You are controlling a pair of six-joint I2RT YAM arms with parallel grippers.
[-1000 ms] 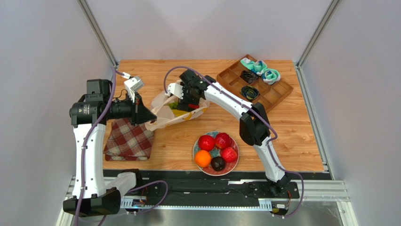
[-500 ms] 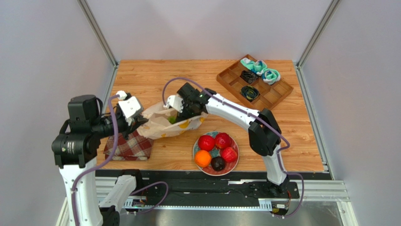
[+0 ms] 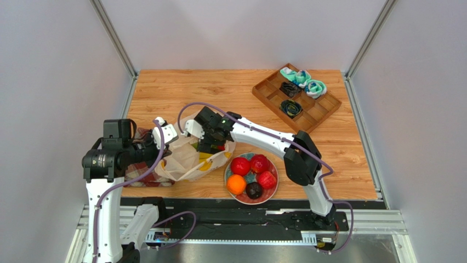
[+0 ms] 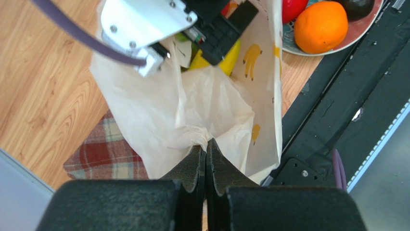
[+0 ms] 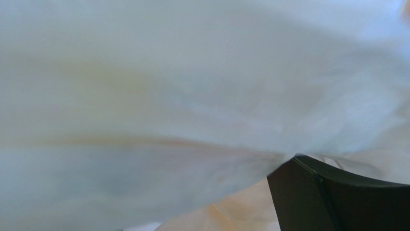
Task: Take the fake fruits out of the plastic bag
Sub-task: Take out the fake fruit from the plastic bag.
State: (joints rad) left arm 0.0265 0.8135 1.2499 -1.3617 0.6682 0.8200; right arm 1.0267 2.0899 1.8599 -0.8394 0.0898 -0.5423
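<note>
The cream-white plastic bag (image 3: pixel 185 160) lies at the near left, partly over the plaid cloth. My left gripper (image 3: pixel 166 151) is shut on a bunched fold of the bag (image 4: pixel 211 101), as the left wrist view (image 4: pixel 206 144) shows. My right gripper (image 3: pixel 211 143) reaches into the bag's mouth, over a yellow banana (image 4: pixel 232 54) and a bit of green fruit. In the right wrist view, bag film (image 5: pixel 192 86) fills the frame and only one finger (image 5: pixel 337 197) shows, so its jaw state is unclear. Red fruits (image 3: pixel 240 165), an orange (image 3: pixel 236 184) and a dark fruit (image 3: pixel 253 190) sit on the plate.
The teal-and-red plate (image 3: pixel 274 193) stands just right of the bag near the front edge. A red plaid cloth (image 3: pixel 134 174) lies under the bag's left side. A wooden compartment tray (image 3: pixel 315 112) with small items sits at the back right.
My left gripper has pulled the bag toward the near edge, over the plaid cloth. My right gripper has moved with it, still inside the bag's mouth.
</note>
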